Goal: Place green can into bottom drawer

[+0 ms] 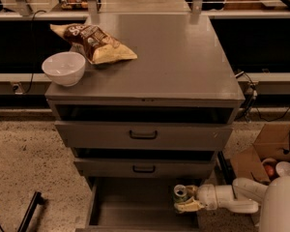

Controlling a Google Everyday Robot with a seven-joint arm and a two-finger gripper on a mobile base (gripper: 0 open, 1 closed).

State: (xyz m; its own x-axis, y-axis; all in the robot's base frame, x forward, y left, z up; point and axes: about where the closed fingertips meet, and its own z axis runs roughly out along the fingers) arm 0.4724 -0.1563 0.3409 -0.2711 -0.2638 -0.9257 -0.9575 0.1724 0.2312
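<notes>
The green can point(180, 193) stands upright at the right side of the open bottom drawer point(130, 209), silver top showing. My gripper point(187, 198) reaches in from the right on a white arm and is shut on the can, with pale fingers point(186, 207) around its side. The can sits low in the drawer; I cannot tell whether it touches the grey floor. The drawer is pulled out below the two upper drawers with black handles.
A white bowl point(64, 67) and a chip bag point(93, 43) lie on the cabinet top point(174, 62). A cardboard box point(266, 153) sits on the floor at the right. A black bar point(29, 211) lies on the floor at the left.
</notes>
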